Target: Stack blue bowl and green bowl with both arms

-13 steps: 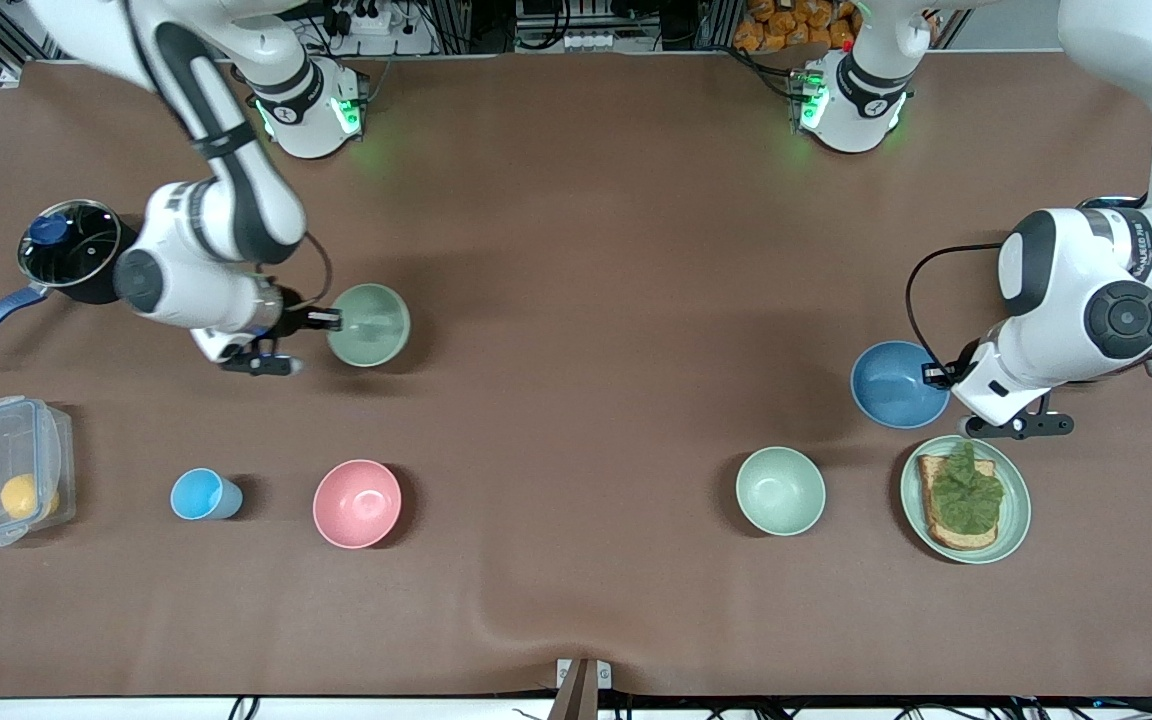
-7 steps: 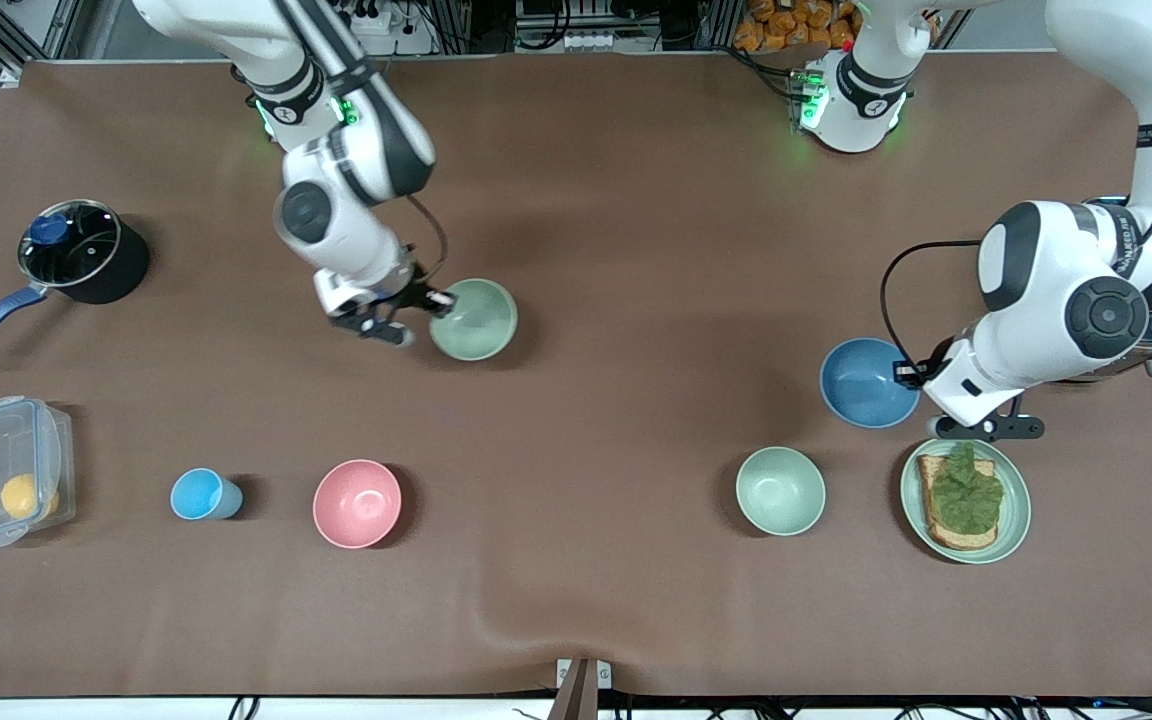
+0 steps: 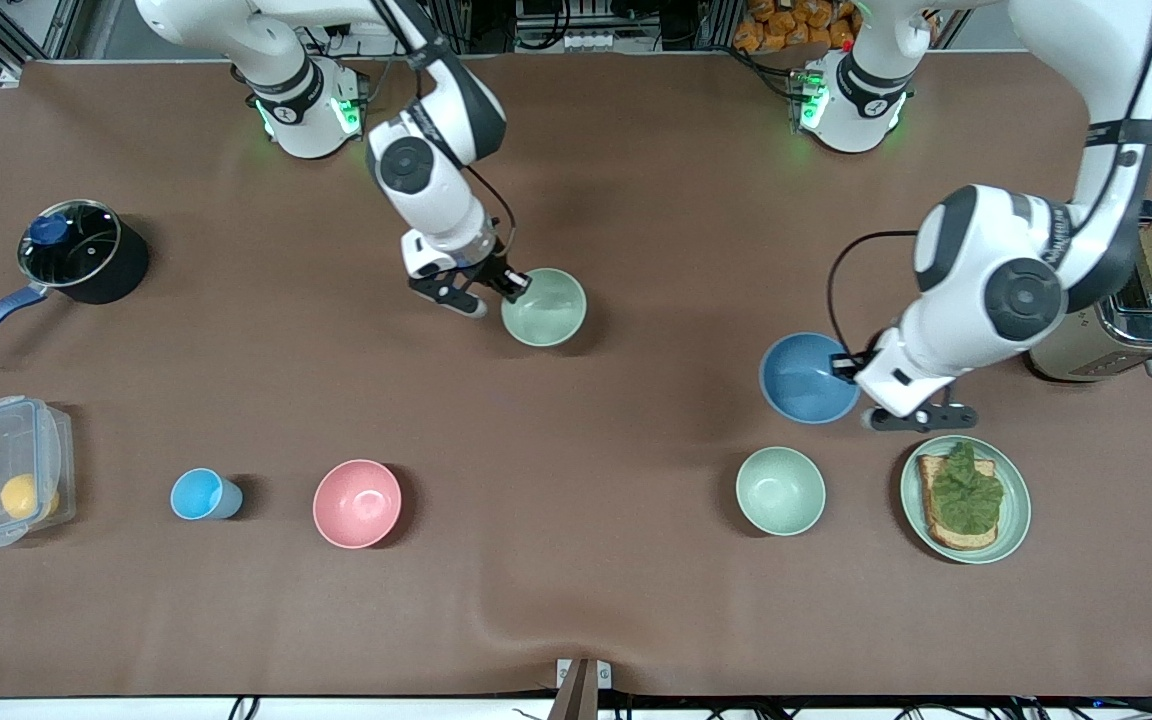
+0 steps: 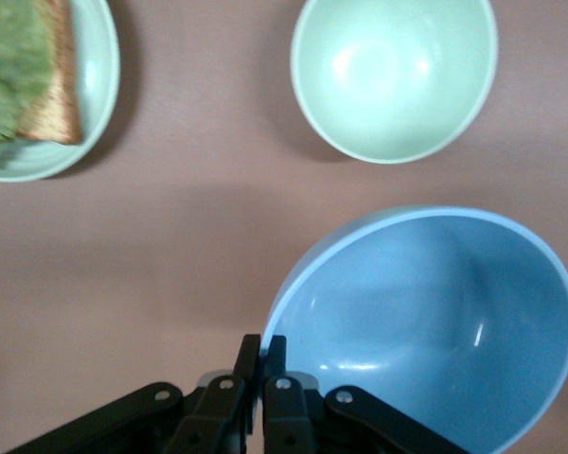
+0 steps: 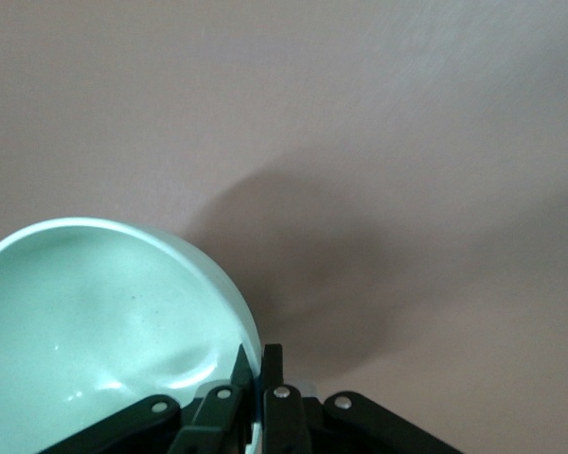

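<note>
My right gripper (image 3: 517,286) is shut on the rim of the green bowl (image 3: 544,307) and holds it over the middle of the table. In the right wrist view the fingers (image 5: 273,364) pinch the green bowl's rim (image 5: 104,322). My left gripper (image 3: 848,366) is shut on the rim of the blue bowl (image 3: 807,377) and holds it over the table, toward the left arm's end. In the left wrist view the gripper (image 4: 263,346) clamps the blue bowl (image 4: 435,322) at its edge.
A paler mint-green bowl (image 3: 780,490) and a plate with toast (image 3: 965,499) lie nearer the front camera than the blue bowl. A toaster (image 3: 1126,310) stands at the left arm's end. A pink bowl (image 3: 357,503), blue cup (image 3: 202,494), lidded box (image 3: 6,470) and pot (image 3: 76,250) stand toward the right arm's end.
Both arms have carried their bowls toward the table's middle. The right arm moved the green bowl a long way from beside the pot; the left moved the blue bowl less.
</note>
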